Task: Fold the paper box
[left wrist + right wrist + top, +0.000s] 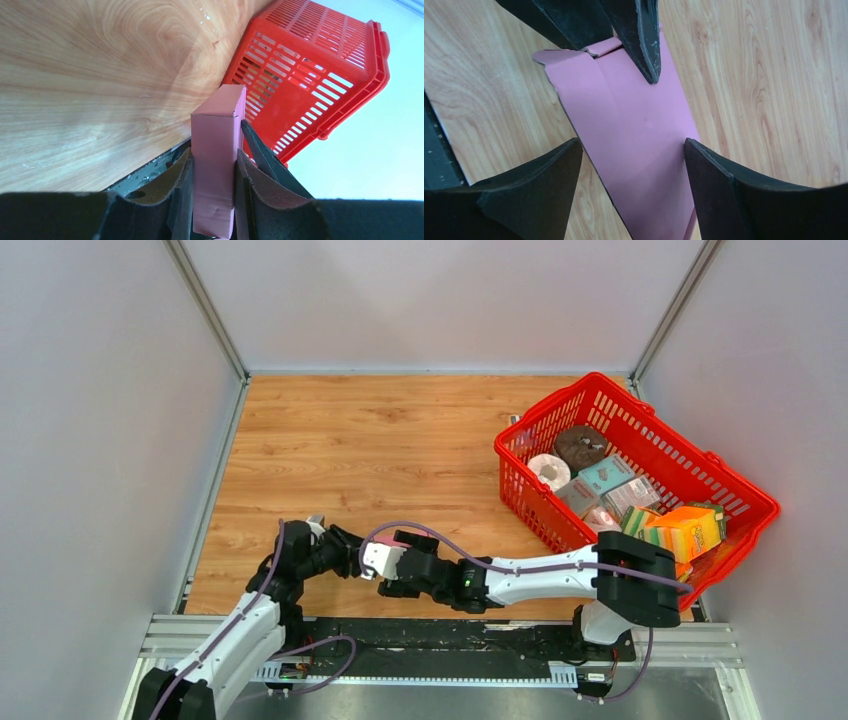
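Observation:
The pink paper box [383, 558] is held just above the table near its front edge, between the two arms. In the left wrist view the paper box [217, 145] stands as a narrow folded rectangle with my left gripper [214, 170] shut on its two sides. My right gripper [398, 562] reaches in from the right. Its jaws straddle the paper box [634, 135] and my right gripper [631, 145] is open: one fingertip [696, 155] touches the box's edge, the other stands apart from it. The left gripper's dark fingers [644, 45] cover the box's far end.
A red basket [640, 400] full of goods stands at the back right, and its wall [310, 75] shows beyond the box. Grey walls close in the wooden table [380, 440] on three sides. A metal rail [450, 640] runs along the front edge.

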Tool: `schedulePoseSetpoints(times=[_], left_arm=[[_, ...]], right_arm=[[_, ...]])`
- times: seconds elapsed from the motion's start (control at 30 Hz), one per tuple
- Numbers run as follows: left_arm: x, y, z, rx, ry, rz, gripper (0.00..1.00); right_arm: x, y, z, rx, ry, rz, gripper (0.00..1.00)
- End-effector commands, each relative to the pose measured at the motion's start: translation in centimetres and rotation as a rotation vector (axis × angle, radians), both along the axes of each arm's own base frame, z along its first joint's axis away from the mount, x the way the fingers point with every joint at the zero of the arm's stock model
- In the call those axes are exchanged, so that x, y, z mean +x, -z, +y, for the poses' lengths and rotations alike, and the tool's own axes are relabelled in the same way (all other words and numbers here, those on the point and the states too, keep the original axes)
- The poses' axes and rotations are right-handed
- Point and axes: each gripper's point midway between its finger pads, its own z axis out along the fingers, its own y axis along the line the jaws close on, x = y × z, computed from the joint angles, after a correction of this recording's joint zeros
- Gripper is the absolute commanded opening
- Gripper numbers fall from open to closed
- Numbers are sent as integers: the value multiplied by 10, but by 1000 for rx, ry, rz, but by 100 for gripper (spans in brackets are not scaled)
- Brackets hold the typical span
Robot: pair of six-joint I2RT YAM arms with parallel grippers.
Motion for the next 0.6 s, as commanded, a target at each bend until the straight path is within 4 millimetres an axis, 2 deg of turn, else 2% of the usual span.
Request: schedulePoseSetpoints(times=[0.0, 0.23, 0.33, 0.37, 0.4, 0.53, 0.57], left_arm=[[-3, -9, -2, -54, -8, 30, 10], [-4, -10, -1, -54, -11, 30, 13], [-4, -12, -1, -51, -5, 18, 20], [-3, -13, -1, -50, -4, 14, 29], [-3, -14, -1, -47, -3, 8, 33], [-5, -13, 1, 17, 25, -32, 43], [-2, -19, 2, 37, 21, -64, 48]], right_arm=[[15, -20, 10, 64, 60, -97, 76], [20, -32, 7, 108, 94, -165, 51], [19, -32, 8, 102, 97, -183, 44], [19, -32, 8, 99, 100, -191, 42], [19, -34, 8, 105, 106, -198, 40], [21, -34, 5, 106, 133, -205, 32], [21, -33, 4, 103, 138, -205, 31]])
